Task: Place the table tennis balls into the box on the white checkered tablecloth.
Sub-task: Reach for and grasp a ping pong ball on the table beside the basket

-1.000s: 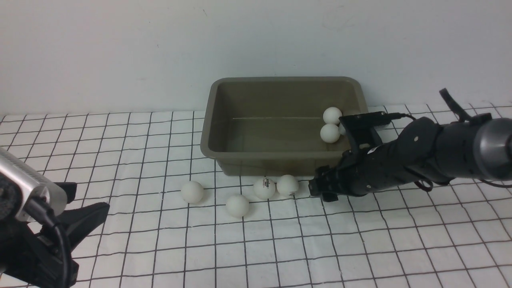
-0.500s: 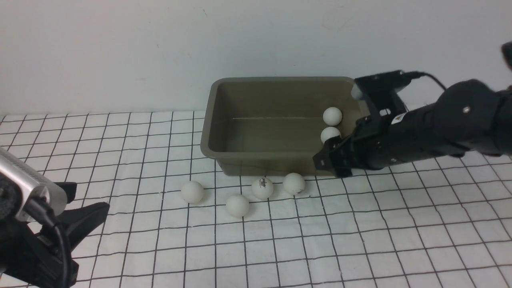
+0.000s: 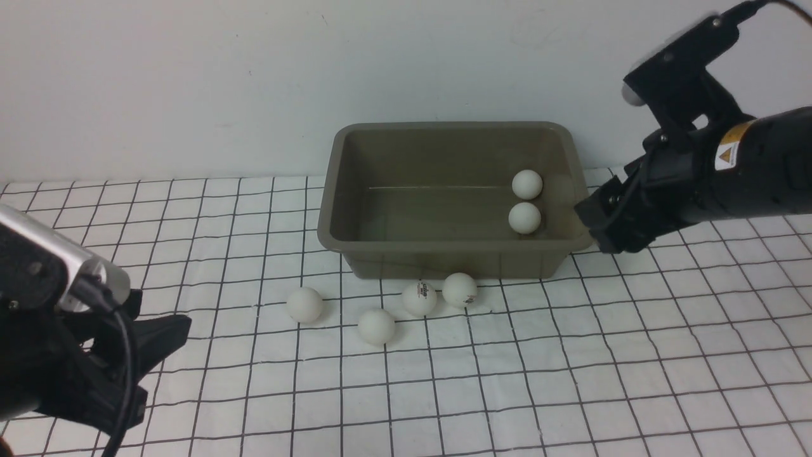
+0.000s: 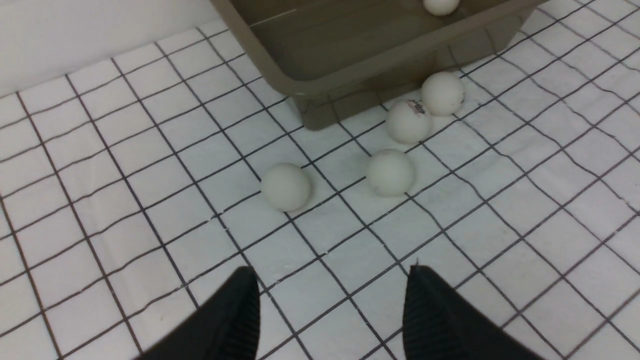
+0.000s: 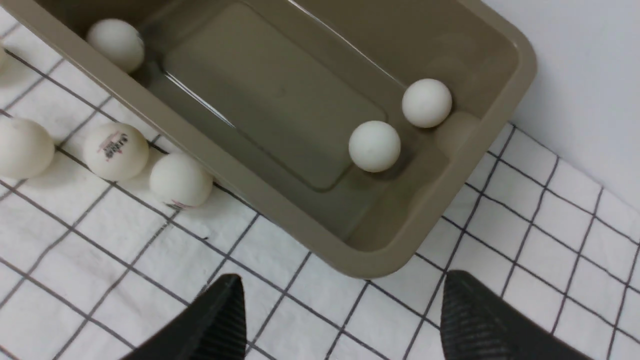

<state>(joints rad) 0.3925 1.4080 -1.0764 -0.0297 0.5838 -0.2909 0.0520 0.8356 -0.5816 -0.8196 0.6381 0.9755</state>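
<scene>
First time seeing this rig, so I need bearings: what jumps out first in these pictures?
The olive box stands at the back of the checkered tablecloth, three white balls inside. Four more balls lie loose just in front of it. The right claw hangs open and empty by the box's right end.
</scene>
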